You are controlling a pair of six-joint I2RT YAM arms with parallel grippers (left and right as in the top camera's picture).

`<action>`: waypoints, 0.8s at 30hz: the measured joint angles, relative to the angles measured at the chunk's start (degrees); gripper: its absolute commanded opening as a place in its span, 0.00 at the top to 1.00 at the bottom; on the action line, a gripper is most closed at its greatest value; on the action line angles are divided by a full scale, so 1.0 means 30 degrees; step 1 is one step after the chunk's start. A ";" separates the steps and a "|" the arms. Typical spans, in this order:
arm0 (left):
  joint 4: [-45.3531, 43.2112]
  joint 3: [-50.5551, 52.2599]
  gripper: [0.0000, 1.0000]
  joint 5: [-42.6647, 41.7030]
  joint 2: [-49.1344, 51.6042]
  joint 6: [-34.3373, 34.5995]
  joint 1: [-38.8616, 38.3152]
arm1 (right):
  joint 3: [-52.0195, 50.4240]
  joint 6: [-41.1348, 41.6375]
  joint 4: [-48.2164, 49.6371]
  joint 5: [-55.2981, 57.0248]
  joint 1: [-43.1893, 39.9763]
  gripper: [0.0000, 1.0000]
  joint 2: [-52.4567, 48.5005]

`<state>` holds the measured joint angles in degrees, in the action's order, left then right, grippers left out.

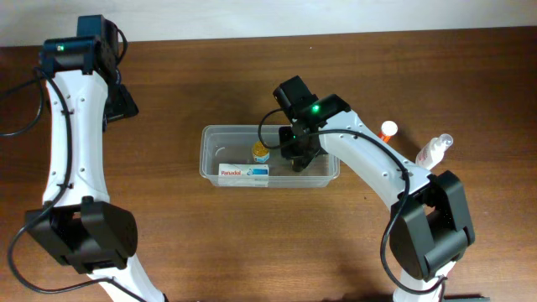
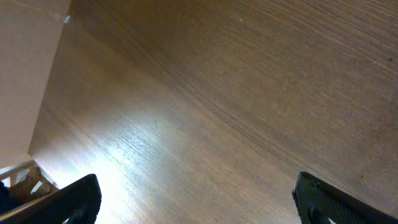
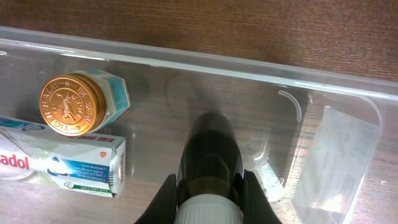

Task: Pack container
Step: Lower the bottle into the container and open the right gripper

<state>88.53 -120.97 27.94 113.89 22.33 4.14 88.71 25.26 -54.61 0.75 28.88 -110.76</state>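
The right gripper (image 1: 302, 157) reaches down into the container (image 1: 226, 128), over the half nearer its own arm. Just beside it, toward the other arm, stands a small jar (image 1: 261, 152) with a yellow top. A little further that way, against the container's near wall, lies a white medicine box (image 1: 244, 173). On the gripper's opposite side, well apart and outside the container, stand a white-capped orange bottle (image 1: 388, 130) and a white spray bottle (image 1: 435, 151). The left gripper (image 1: 120, 99) hangs far off near the back of the table (image 1: 210, 252) — its jaws cannot be made out.
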 measured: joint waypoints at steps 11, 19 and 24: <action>0.0000 0.0000 0.01 0.0000 0.0000 0.0000 0.0000 | 0.0000 0.0036 -0.0015 -0.0015 0.0000 0.78 0.0000; 0.0000 0.0000 0.01 0.0000 0.0000 0.0000 0.0000 | 0.0000 0.0029 -0.0015 -0.0066 0.0000 0.78 0.0000; 0.0000 0.0000 0.01 0.0000 0.0000 0.0000 0.0000 | 0.0000 0.0029 -0.0007 -0.0066 0.0000 0.78 0.0000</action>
<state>88.53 -120.97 27.94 113.89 22.33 4.14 88.71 25.34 -54.63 0.56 28.88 -110.76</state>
